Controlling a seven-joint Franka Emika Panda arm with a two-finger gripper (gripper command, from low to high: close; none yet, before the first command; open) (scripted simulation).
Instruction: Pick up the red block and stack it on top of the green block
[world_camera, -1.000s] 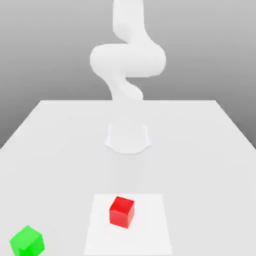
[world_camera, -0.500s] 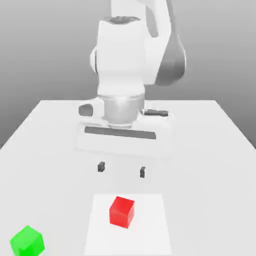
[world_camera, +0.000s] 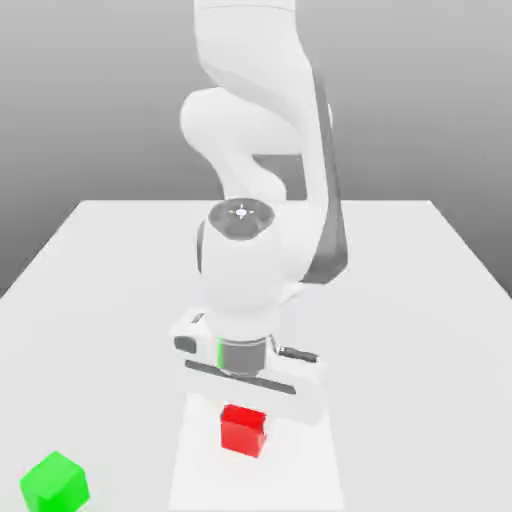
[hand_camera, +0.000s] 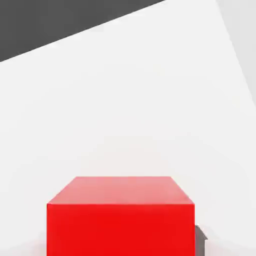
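Exterior view, change: white Panda arm is standing low over the table (world_camera: 420, 300), where a second ago it was folded up at the back of the frame; half a second ago the hand was hanging above the middle of the table with its two dark tips wide apart.
Tool position: two-finger gripper (world_camera: 246, 408) is sitting directly over the small bright red matte cube (world_camera: 243, 432), lower centre of the frame, and is covering the cube's upper edge.
Tool state: I cannot tell from either view whether the gripper is apart or clamped on the red block.
Red block: it is resting on the paler square patch (world_camera: 310, 470) of the tabletop, in the same spot as before, not lifted.
Hand view: red block (hand_camera: 120, 220) is filling the lower centre, very close to the camera.
Green block: small bright green matte cube (world_camera: 54, 482) is sitting at the lower left corner, well apart from the red one, unmoved.
Meaning for task: approach is looking finished and the grasp is the step in hand; lift, carry to the lower left and stacking are all remaining.
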